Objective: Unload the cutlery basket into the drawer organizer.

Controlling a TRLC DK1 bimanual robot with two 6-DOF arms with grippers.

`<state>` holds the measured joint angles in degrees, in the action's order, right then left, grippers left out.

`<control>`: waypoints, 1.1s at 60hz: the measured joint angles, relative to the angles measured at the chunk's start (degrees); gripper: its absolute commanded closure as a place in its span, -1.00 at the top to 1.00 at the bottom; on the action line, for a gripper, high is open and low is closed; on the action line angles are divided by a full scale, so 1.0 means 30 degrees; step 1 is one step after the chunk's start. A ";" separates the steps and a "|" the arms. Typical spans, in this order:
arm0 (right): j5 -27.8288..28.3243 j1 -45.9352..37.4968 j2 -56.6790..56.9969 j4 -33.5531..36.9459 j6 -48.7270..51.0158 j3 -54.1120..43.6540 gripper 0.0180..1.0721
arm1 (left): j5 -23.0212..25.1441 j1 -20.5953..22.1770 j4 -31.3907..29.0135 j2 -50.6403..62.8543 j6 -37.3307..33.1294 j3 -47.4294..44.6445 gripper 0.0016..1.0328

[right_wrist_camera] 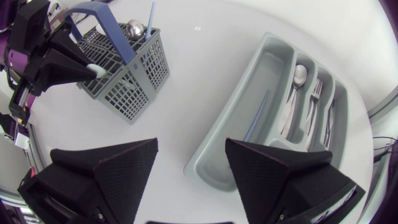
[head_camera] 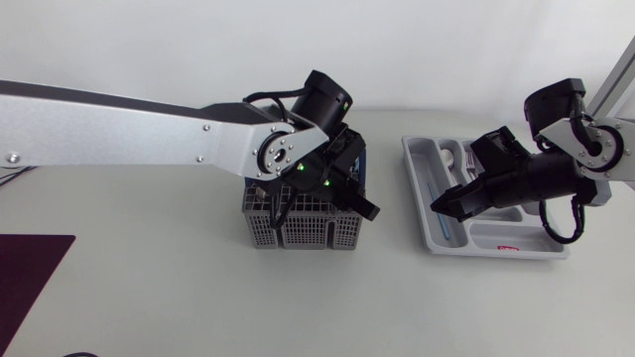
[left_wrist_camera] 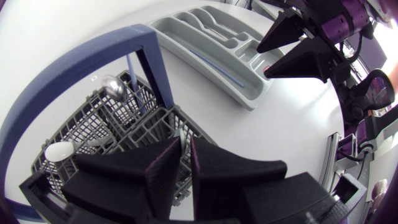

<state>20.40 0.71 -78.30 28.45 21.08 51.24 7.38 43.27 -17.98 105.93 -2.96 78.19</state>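
Left fingers (left_wrist_camera: 174, 155) hang tips-down in the basket (head_camera: 298, 236), close together, likely set for a single handle. I cannot tell whether they grip anything. A metal spoon (left_wrist_camera: 114, 87) and a white spoon (left_wrist_camera: 59, 149) stand in the basket.

Right fingers (right_wrist_camera: 146, 152) gape wide and empty over the organizer (right_wrist_camera: 205, 168), probably waiting clear. Forks (right_wrist_camera: 316, 93) already lie sorted there.

Plain white desk (head_camera: 198, 288), with a dark mat (head_camera: 30, 268) at its left corner.

Bright even light, soft faint shadow under cutlery basket (head_camera: 298, 230), wrist views bowed at edges
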 measured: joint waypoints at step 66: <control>0.0131 0.0000 0.1698 -0.0080 0.0000 -0.1122 0.49 | 0.1064 -0.0175 0.1639 -0.2936 0.0146 -0.2382 -0.58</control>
<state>20.80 0.71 -73.21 28.21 21.08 47.88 10.57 42.74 -13.06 97.12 -2.52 71.05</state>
